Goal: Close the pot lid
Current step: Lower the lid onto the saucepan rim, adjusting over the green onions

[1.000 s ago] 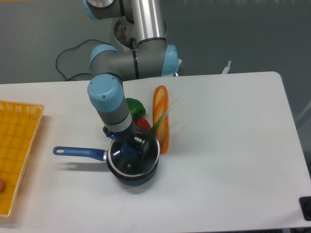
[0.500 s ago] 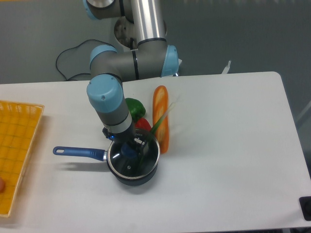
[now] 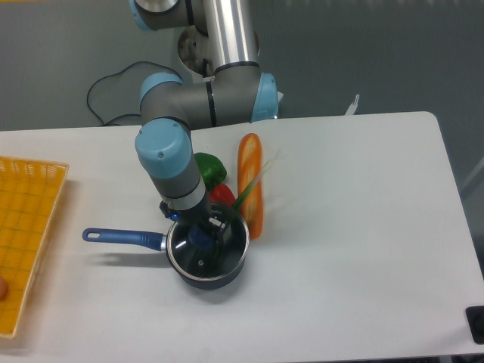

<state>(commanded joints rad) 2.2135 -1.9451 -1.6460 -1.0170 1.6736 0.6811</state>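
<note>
Now the pot [image 3: 208, 265], the landmark for everything else, sits toward the near edge of the white table [image 3: 363, 227], its long blue handle [image 3: 125, 237] reaching out to the camera's left. Over the last second the pot lid [image 3: 208, 248] has settled: a second ago its metal rim stood slightly proud and skewed toward the far side of the pot, and now the rim lies almost ring on ring with the pot's mouth, level as far as the view shows. Whether it is fully seated all the way round cannot be told from this angle.

Just above the pot's centre the gripper [image 3: 204, 233] has come down with the lid and is closed around the lid's blue knob [image 3: 201, 237], the fingers narrowly set on either side of it; the pads themselves are partly hidden by the wrist. The arm has barely shifted otherwise.

My judgement is that the lowering is essentially done, and what remains is to let go of the knob and rise straight off the pot without dragging the lid askew.

Just behind the pot lie a red vegetable [image 3: 221, 194] and a green one [image 3: 209, 167], and beside them, behind and to the camera's right of the pot, an orange bread loaf [image 3: 250, 181]. Well to the camera's left of the pot is a yellow basket [image 3: 26, 227].
</note>
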